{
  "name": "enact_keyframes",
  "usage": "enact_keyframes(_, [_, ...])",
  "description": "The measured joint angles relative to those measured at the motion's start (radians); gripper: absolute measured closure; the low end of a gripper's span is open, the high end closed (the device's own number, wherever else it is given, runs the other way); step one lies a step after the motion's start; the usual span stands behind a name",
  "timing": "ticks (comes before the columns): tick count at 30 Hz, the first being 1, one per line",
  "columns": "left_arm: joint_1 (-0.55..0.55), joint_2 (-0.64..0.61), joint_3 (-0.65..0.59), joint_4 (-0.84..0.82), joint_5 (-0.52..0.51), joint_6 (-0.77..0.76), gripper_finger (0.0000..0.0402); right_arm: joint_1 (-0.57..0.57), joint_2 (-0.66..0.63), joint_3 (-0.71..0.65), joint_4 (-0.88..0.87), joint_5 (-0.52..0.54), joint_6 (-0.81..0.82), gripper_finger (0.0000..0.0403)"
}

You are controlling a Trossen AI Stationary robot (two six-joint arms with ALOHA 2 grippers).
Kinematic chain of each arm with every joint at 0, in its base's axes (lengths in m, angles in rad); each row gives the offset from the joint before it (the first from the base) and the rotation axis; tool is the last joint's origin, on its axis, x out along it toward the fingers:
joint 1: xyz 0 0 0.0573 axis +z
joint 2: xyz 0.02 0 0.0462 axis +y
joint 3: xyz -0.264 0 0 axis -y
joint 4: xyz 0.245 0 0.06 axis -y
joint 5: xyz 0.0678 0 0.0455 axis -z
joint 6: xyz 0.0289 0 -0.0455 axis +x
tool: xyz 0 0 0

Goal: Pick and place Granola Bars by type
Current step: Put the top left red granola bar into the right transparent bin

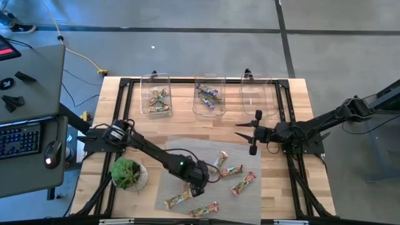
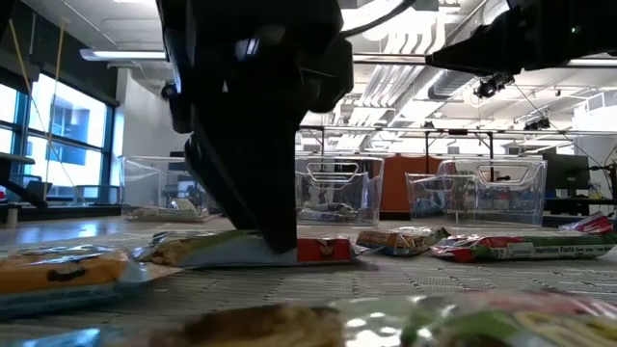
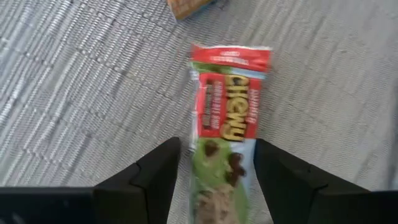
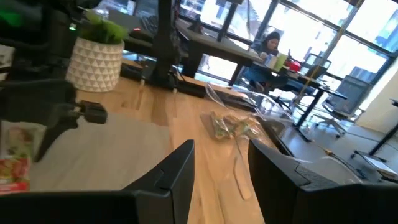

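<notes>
We see the left tool (image 1: 201, 183) low over the grey mat (image 1: 187, 150) on the worktop (image 1: 119, 106), fingers spread either side of a green and red granola bar (image 3: 225, 143) lying flat, not gripped. The right tool (image 1: 249, 132) waits open above the worktop's right side, near the far bins (image 1: 209, 97).

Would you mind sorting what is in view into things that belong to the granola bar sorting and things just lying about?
Belongs to the job:
- granola bars on the mat
- Chewy bar between the open left gripper fingers
- three clear bins
- right gripper, waiting open

Just lying about:
- potted plant
- keyboard and mouse
</notes>
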Motion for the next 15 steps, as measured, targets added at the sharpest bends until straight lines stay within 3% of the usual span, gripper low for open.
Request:
enact_keyframes(9, [-0.008, 0.041, 0.002, -0.019, -0.073, 0.010, 0.0204, -0.001, 0.013, 0.000, -0.012, -0.016, 0.024, 0.0269])
enact_keyframes(15, [-0.006, 0.043, 0.001, -0.037, -0.078, 0.037, 0.0235, 0.000, 0.013, 0.000, -0.004, -0.030, 0.075, 0.0269])
